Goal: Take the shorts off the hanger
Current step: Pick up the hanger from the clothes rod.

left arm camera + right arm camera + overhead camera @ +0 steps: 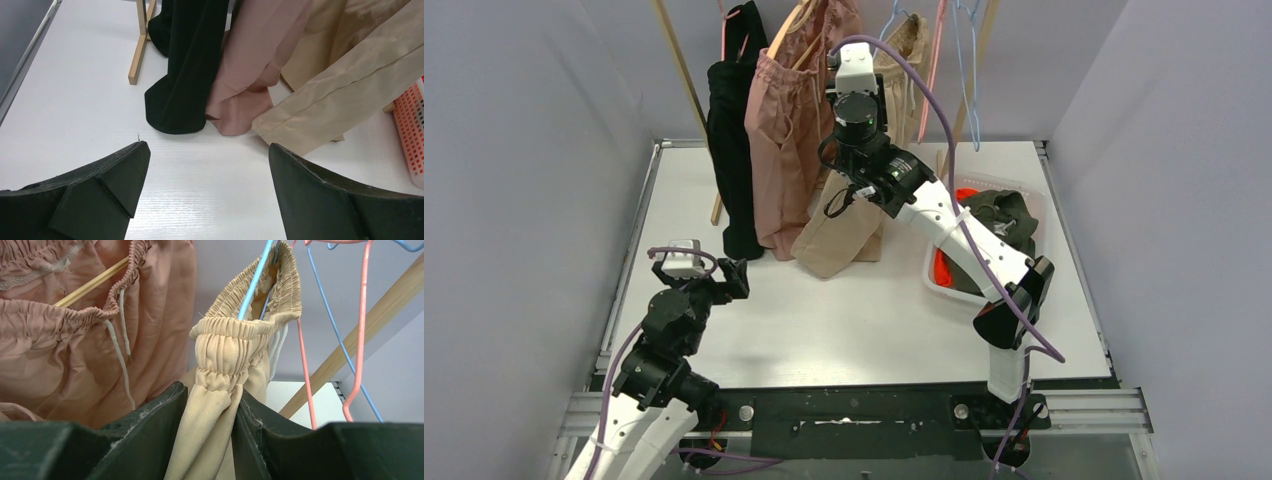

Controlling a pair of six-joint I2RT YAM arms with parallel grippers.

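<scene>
Beige shorts [235, 340] hang by their gathered waist on a blue hanger [254, 287]. My right gripper [212, 405] is shut on the beige fabric just under the waistband. From above, the right wrist [856, 75] is raised to the rack and the beige legs [842, 238] trail onto the table. Dusty pink shorts [784, 140] on a wooden hanger and black shorts [729, 150] hang to the left. My left gripper [207, 155] is open and empty, low over the table in front of the hems of the black [180, 100], pink [245, 95] and beige [345, 85] shorts.
A white basket [1022, 186] at the right holds orange shorts [941, 268] and dark olive shorts [1006, 220]. Empty pink [357, 340] and blue [330, 315] hangers dangle right of the beige shorts. The rack's wooden legs [137, 50] stand on the table.
</scene>
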